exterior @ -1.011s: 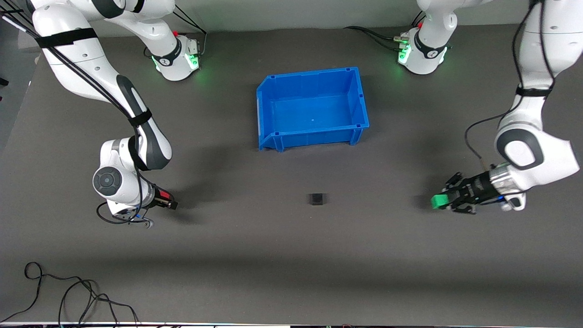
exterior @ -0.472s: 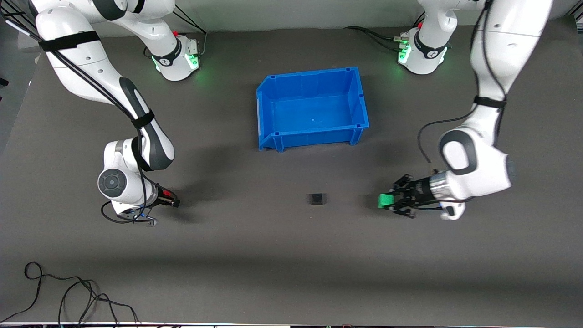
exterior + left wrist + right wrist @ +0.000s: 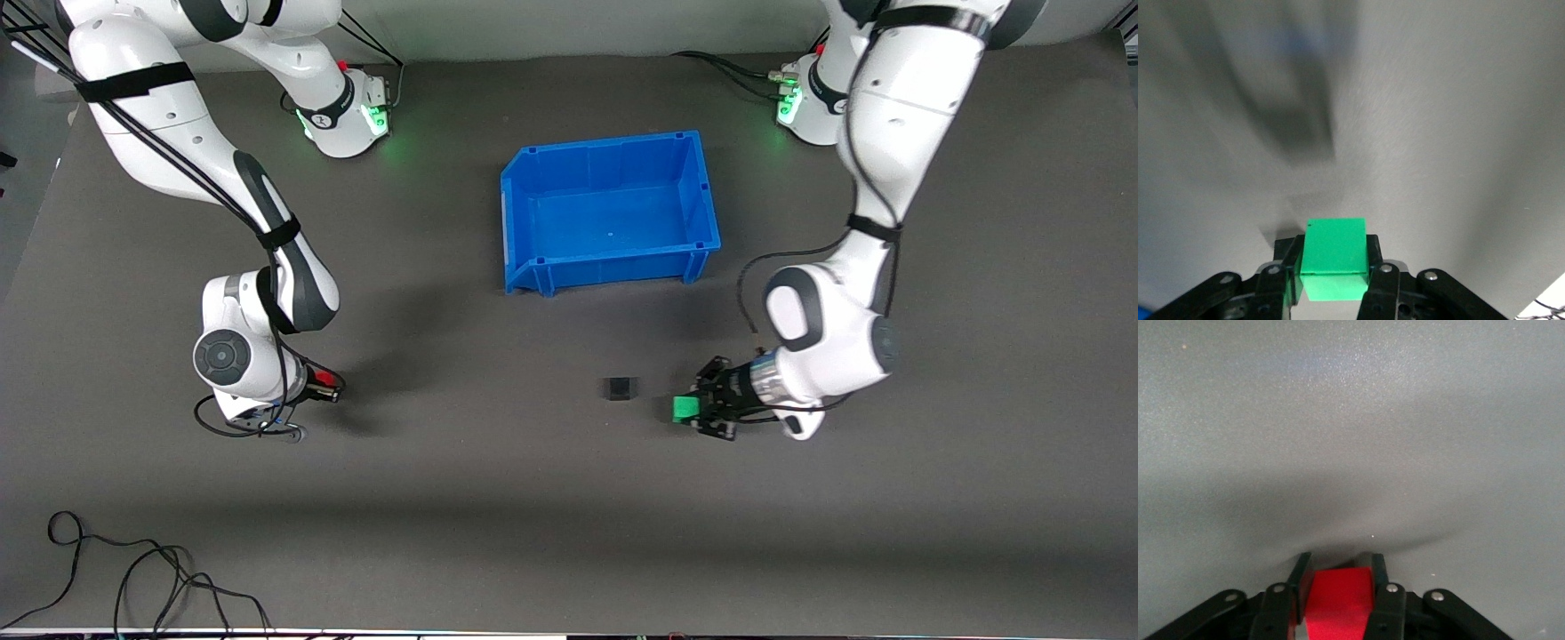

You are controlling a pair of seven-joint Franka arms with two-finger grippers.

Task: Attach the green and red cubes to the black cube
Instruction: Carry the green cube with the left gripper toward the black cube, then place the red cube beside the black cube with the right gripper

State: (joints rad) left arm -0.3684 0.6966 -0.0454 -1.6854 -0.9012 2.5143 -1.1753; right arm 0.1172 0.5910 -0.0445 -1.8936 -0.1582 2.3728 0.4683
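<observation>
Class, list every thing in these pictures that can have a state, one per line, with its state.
Green cube: clamped in the left gripper, beside the black cube.
Red cube: clamped in the right gripper.
Black cube: on the table, nothing attached.
Blue bin: upright, empty.

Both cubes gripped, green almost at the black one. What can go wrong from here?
1. The black cube sits loose on the mat; the green cube, held in the left gripper, may shove it rather than attach.
2. The green cube lies slightly nearer the front camera than the black cube, so faces may meet offset.
3. The red cube sits partly hidden deep in the right gripper, so its fingers may hit first.
</observation>
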